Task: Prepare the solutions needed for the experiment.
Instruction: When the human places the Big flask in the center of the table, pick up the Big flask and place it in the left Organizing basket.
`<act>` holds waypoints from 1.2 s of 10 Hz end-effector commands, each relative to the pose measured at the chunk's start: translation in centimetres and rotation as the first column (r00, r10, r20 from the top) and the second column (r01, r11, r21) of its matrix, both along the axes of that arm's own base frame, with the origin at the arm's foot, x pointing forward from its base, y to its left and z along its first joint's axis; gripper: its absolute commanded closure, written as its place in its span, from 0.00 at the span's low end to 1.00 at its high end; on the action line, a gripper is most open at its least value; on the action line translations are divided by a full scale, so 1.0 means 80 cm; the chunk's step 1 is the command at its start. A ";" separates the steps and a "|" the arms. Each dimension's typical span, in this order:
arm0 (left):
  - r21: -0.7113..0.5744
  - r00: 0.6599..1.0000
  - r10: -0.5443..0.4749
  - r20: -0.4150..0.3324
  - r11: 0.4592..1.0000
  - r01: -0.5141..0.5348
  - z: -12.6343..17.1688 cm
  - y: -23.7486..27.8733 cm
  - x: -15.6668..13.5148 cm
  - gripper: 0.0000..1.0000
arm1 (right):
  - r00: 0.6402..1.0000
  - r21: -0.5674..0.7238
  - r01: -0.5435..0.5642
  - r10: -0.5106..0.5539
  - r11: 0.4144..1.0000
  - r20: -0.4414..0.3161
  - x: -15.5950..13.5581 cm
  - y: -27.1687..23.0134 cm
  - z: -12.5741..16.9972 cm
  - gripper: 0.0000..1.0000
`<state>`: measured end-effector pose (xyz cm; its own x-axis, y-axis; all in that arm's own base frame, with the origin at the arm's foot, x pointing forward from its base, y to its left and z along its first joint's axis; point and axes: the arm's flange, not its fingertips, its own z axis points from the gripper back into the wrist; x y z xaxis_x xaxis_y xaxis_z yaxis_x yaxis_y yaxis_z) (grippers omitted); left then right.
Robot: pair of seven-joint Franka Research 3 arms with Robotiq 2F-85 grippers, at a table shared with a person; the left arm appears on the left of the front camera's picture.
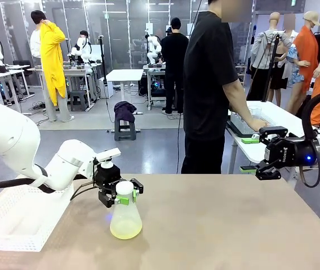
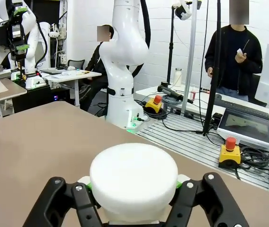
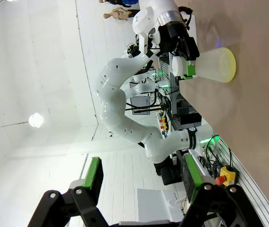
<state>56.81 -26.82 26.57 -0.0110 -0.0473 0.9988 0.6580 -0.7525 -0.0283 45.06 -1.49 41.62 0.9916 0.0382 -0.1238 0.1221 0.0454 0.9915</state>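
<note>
A frosted conical flask (image 1: 126,216) with a white round cap (image 1: 125,187) stands on the tan table, left of the middle. The solutions (image 1: 125,229) lie as a shallow pale yellow layer at its bottom. My left gripper (image 1: 124,197) is shut on the flask's neck just under the cap. In the left wrist view the cap (image 2: 133,174) sits between the green pads of my left gripper (image 2: 133,185). At the table's right edge my right gripper (image 1: 265,163) hangs in the air, open and holding nothing. From my open right gripper (image 3: 143,176), the flask (image 3: 214,62) shows far off.
A white perforated tray (image 1: 13,222) lies at the table's left front. A person (image 1: 210,84) in black stands beyond the far edge, a hand (image 1: 257,124) on a side table to the right. The table's (image 1: 233,225) middle and right are bare.
</note>
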 end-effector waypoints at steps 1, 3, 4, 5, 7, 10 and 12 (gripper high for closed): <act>0.092 0.998 0.066 0.023 0.993 -0.068 0.005 0.010 0.011 0.92 | 1.000 0.005 -0.005 0.005 1.000 0.001 -0.001 0.001 0.001 0.16; 0.130 0.993 0.094 0.067 0.986 -0.103 0.053 0.029 0.009 0.92 | 1.000 0.005 -0.005 0.005 1.000 0.001 -0.001 0.001 0.001 0.16; 0.131 0.994 0.085 0.065 0.987 -0.093 0.078 0.042 0.006 0.92 | 1.000 0.005 -0.005 0.005 1.000 0.001 -0.001 0.001 0.001 0.16; 0.143 0.993 0.102 0.065 0.983 -0.110 0.099 0.053 0.002 0.92 | 1.000 0.005 -0.005 0.005 1.000 0.001 -0.001 0.001 0.001 0.16; 0.144 0.986 0.156 0.065 0.976 -0.164 0.139 0.090 -0.005 0.92 | 1.000 0.005 -0.005 0.005 1.000 0.001 -0.001 0.001 0.001 0.16; 0.150 0.950 0.286 0.124 0.941 -0.303 0.193 0.168 -0.017 0.92 | 1.000 0.005 -0.005 0.005 1.000 0.001 -0.001 0.001 0.001 0.16; 0.113 0.921 0.372 0.117 0.916 -0.384 0.216 0.232 -0.031 0.92 | 1.000 0.005 -0.005 0.005 1.000 0.001 -0.001 0.001 0.001 0.16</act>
<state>56.05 -9.30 43.22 -0.0748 -0.2431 0.9671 0.8774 -0.4769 -0.0520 45.06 -1.51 41.58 0.9915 0.0378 -0.1246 0.1229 0.0453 0.9914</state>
